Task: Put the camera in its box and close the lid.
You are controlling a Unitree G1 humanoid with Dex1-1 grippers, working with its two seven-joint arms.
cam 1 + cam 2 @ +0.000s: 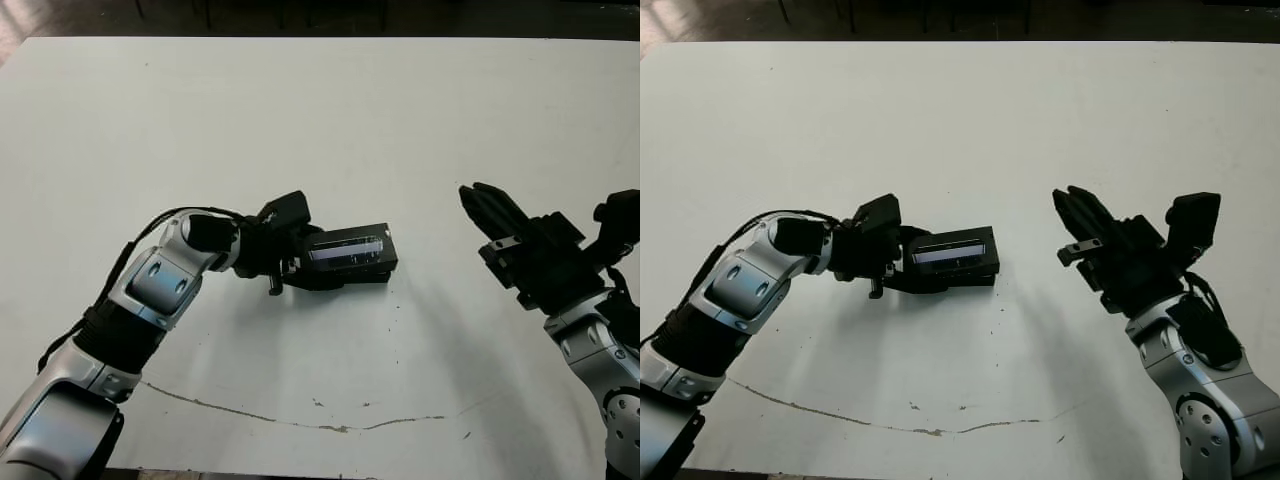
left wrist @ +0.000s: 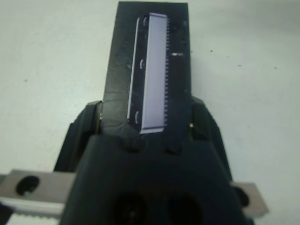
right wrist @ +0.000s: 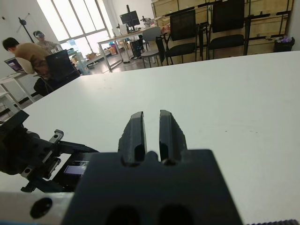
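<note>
**Between the left fingers: lid end-on**

At the left end effector [image 1: 300,268], fingers clamp the lid [image 1: 350,255] by one short end; its long axis runs onward toward the right end effector [image 1: 487,206], which hangs clenched and empty, well apart over the bench [image 1: 330,110].

table [image 1: 330,120] bare around | lid [image 1: 347,252] mid-table, held by left pincer [image 1: 300,268]

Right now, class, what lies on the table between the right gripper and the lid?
Nothing: bare white table separates the right gripper from the lid, held by the left gripper, in both eye views.
</note>
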